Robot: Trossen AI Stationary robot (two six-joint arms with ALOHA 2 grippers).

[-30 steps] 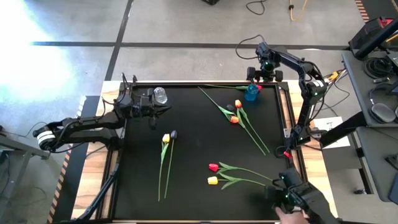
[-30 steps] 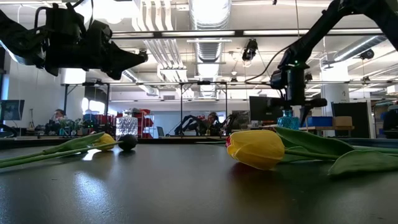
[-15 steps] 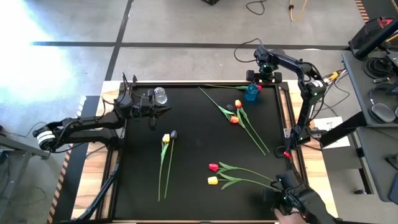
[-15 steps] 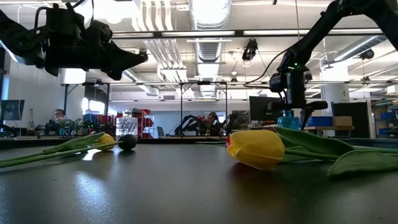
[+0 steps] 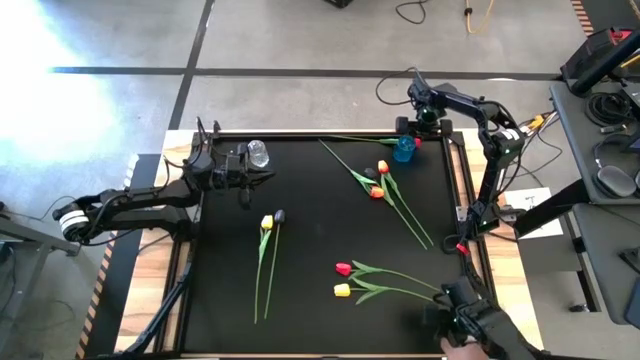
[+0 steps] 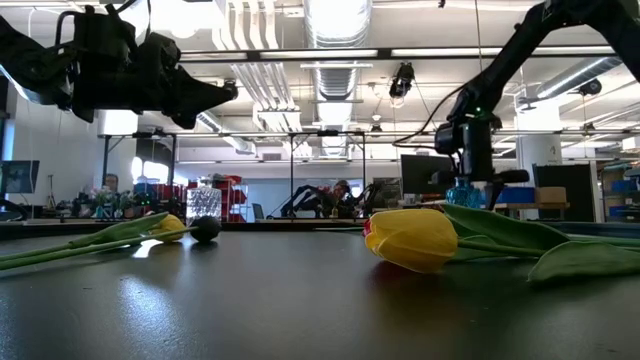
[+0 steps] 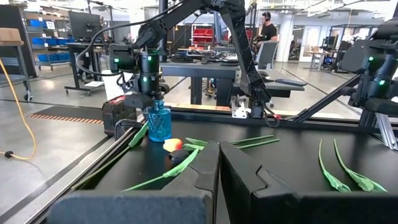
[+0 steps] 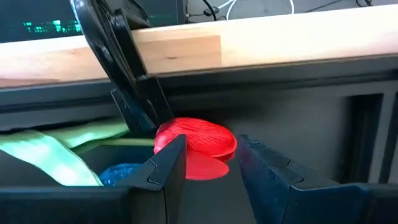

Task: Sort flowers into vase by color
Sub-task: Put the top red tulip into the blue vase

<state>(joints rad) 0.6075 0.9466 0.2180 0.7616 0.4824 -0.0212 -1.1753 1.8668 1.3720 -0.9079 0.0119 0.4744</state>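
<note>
Tulips lie flat on the black table. A yellow one [image 5: 266, 222] and a dark purple one [image 5: 279, 215] lie left of centre, orange ones [image 5: 378, 190] toward the far right, and a red one [image 5: 343, 268] with a yellow one [image 5: 342, 290] near right. Another red tulip [image 5: 417, 140] lies along the far edge, its head beside the blue vase [image 5: 404, 150]. My right gripper [image 8: 211, 155] hangs open over that head, which shows beyond its fingertips. My left gripper [image 7: 219, 158] is shut and hovers by the clear glass vase [image 5: 258, 153].
A person's hand [image 5: 470, 335] rests at the table's near right corner, by the stem ends of the near tulips. Raised black edges [image 8: 186, 46] frame the table. Bare black surface lies in the middle, between the flower groups.
My right gripper has come down a little toward the red tulip's head by the blue vase and turned slightly. The red tulip by the vase has stayed where it was.
</note>
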